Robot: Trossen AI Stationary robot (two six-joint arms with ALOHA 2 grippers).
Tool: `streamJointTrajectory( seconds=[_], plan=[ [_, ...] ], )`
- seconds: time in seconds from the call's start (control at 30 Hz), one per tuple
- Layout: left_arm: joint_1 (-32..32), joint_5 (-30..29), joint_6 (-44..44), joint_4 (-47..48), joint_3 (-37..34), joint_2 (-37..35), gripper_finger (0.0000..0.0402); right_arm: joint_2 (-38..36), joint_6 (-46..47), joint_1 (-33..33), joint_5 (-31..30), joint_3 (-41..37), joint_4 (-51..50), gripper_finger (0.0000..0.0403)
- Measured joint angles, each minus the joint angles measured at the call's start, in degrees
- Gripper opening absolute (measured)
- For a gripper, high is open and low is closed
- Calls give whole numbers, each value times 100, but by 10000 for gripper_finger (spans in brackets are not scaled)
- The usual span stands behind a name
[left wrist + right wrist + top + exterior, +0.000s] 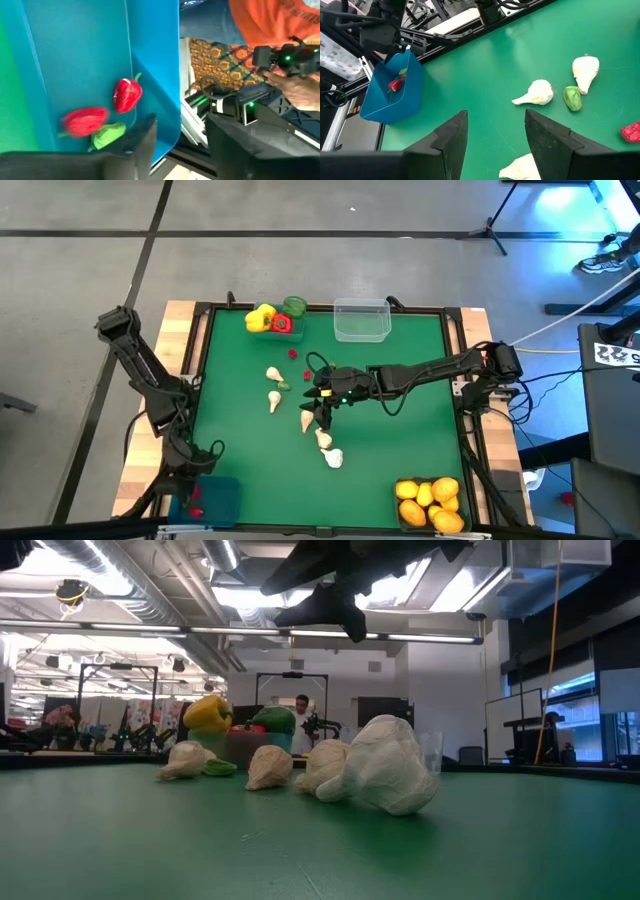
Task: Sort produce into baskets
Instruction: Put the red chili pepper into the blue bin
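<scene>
Sorting mid-run | left end effector [197, 492] over blue basket [222, 498], fingers parted, small red pieces [127, 94] inside | right end effector [322, 412] open above garlic bulb [308, 420] (centre of table) | next: descend, clamp.

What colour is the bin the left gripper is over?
Opaque blue bin, holding small red and green pieces; clearest in the left wrist view.

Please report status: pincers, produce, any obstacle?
Left pincer above blue bin, nothing held. Right pincer open over garlic bulbs. No obstacle seen.
</scene>
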State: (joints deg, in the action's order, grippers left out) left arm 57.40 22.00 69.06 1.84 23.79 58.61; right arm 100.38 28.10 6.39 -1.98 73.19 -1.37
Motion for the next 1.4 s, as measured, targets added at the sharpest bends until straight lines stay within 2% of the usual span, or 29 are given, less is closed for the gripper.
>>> streamJointTrajectory(
  seconds=[0.17, 0.33, 0.4, 0.53, 0.6, 0.7, 0.8, 0.9, 1.0, 1.07, 1.23, 1.4],
  plan=[
    [-269, 112, -63, 251, 0, -18, 213, 0, -4, 0, -4, 0, -4, 193],
    [-956, 184, -728, 451, 0, -89, 222, 0, -6, -7, -117, 0, -15, 193],
    [-1351, 199, -1061, 690, 0, -185, 223, 0, -5, -4, -456, 0, -96, 193],
    [-2214, 192, -1621, 1291, 0, -535, 223, 17, 81, -13, -1752, 0, -532, 193],
    [-2659, 191, -1855, 1515, 0, -746, 223, 109, 96, -129, -2065, 4, -554, 193],
    [-3309, 177, -2172, 1645, 0, -1049, 223, 414, -71, -383, -1825, 9, -273, 193],
    [-3845, 105, -2395, 1729, 0, -1334, 223, 877, -690, -571, -1504, 7, 97, 193],
    [-4218, -138, -2560, 1769, 0, -1541, 223, 1283, -1282, -614, -1657, 2, 415, 193],
    [-4436, -546, -2656, 1751, 0, -1681, 223, 1591, -1403, -606, -2343, 2, 522, 193],
    [-4523, -880, -2724, 1789, 0, -1731, 223, 1767, -1560, -606, -2582, -2, 756, 193],
    [-4632, -1591, -2768, 1771, 0, -1745, 223, 2109, -1836, -614, -2605, 7, 1292, 193],
    [-4675, -2038, -2768, 1765, 0, -1736, 223, 2395, -1349, -725, -2435, 8, 1124, 193]
  ],
)
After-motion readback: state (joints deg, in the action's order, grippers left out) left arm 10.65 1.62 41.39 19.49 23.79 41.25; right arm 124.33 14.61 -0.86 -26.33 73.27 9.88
